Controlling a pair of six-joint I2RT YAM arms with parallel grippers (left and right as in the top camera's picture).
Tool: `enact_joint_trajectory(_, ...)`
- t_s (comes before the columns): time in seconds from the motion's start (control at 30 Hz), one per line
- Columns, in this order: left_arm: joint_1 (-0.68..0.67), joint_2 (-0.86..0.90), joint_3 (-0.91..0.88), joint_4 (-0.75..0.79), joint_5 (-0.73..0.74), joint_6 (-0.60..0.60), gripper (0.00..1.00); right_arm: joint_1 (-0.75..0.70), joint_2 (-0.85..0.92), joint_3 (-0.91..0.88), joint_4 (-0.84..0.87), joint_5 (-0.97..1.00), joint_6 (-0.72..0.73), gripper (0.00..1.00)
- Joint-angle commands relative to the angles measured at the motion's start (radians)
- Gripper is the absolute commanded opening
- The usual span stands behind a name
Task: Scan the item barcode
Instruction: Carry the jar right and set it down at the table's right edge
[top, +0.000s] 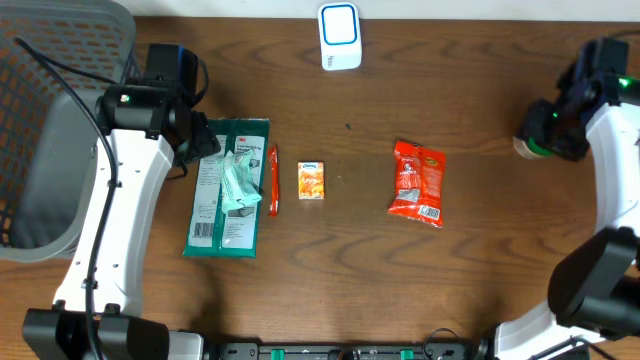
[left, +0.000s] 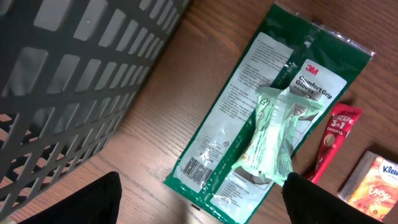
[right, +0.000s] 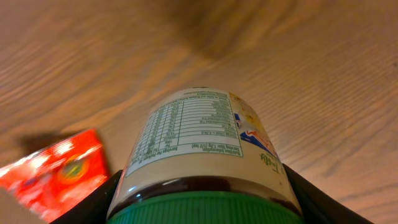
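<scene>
Beside the basket (top: 50, 100) my left gripper (left: 205, 202) hangs open, empty, over the glove packet (left: 249, 124); the scanner (top: 339, 36) sits at back centre; far right, my right gripper (right: 202, 208) clamps the green-capped bottle (right: 193, 137), due next, I judge, for setting down there

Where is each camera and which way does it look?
Overhead: above the table, looking straight down; the left arm and right arm show.
Left wrist: on the left arm, looking down at the glove pack beside the basket; the open left end effector shows, fingers at the bottom corners.
Right wrist: on the right arm, looking down past the bottle gripped by the right end effector to the red bag.
Shared: overhead and left wrist see the glove pack; overhead and right wrist see the red bag.
</scene>
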Motion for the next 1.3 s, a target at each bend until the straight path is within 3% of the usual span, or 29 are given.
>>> enact_joint_trajectory(0.0,0.003,-0.002,0.0,-0.003,-0.016,-0.005,0.83,-0.074,0.048,-0.038,0.042,-0.028,0.034,0.01)
enact_joint_trajectory(0.23,0.003,-0.002,0.0,-0.003,-0.016,-0.005,0.83,-0.121,0.134,-0.063,0.085,-0.027,0.034,0.01)
enact_joint_trajectory(0.33,0.003,-0.002,0.0,-0.003,-0.016,-0.005,0.83,-0.121,0.158,-0.066,0.092,-0.021,0.034,0.12)
enact_joint_trajectory(0.37,0.003,-0.002,0.0,-0.003,-0.016,-0.005,0.83,-0.121,0.166,-0.067,0.092,-0.018,0.033,0.51)
enact_joint_trajectory(0.4,0.003,-0.002,0.0,-0.003,-0.016,-0.005,0.83,-0.121,0.17,-0.067,0.092,-0.016,0.032,0.78)
enact_joint_trajectory(0.43,0.003,-0.002,0.0,-0.003,-0.016,-0.005,0.83,-0.121,0.17,-0.067,0.091,-0.016,0.032,0.98)
enact_joint_trajectory(0.47,0.003,-0.002,0.0,-0.003,-0.016,-0.005,0.83,-0.121,0.17,-0.066,0.091,-0.016,0.032,0.99)
enact_joint_trajectory(0.67,0.003,-0.002,0.0,-0.003,-0.016,-0.005,0.83,-0.122,0.128,0.041,-0.03,-0.025,0.032,0.99)
enact_joint_trajectory(0.77,0.003,-0.002,0.0,-0.003,-0.016,-0.005,0.83,-0.104,0.077,0.18,-0.158,-0.186,-0.071,0.96)
enact_joint_trajectory(0.87,0.003,-0.002,0.0,-0.003,-0.016,-0.005,0.83,-0.038,-0.004,0.22,-0.238,-0.327,-0.159,0.76)
enact_joint_trajectory(0.9,0.003,-0.002,0.0,-0.003,-0.016,-0.005,0.83,0.0,-0.018,0.216,-0.257,-0.327,-0.157,0.46)
enact_joint_trajectory(0.93,0.003,-0.002,0.0,-0.003,-0.016,-0.005,0.83,0.026,-0.018,0.212,-0.268,-0.327,-0.157,0.27)
enact_joint_trajectory(0.97,0.003,-0.002,0.0,-0.003,-0.016,-0.005,0.83,0.048,-0.017,0.207,-0.271,-0.327,-0.156,0.18)
enact_joint_trajectory(1.0,0.003,-0.002,0.0,-0.003,-0.016,-0.005,0.83,0.092,-0.016,0.185,-0.264,-0.327,-0.156,0.02)
enact_joint_trajectory(1.17,0.003,-0.002,0.0,-0.003,-0.016,-0.005,0.83,0.25,-0.016,0.008,-0.136,-0.245,-0.054,0.01)
enact_joint_trajectory(1.27,0.003,-0.002,0.0,-0.003,-0.016,-0.005,0.83,0.351,-0.016,-0.174,0.054,-0.202,0.021,0.01)
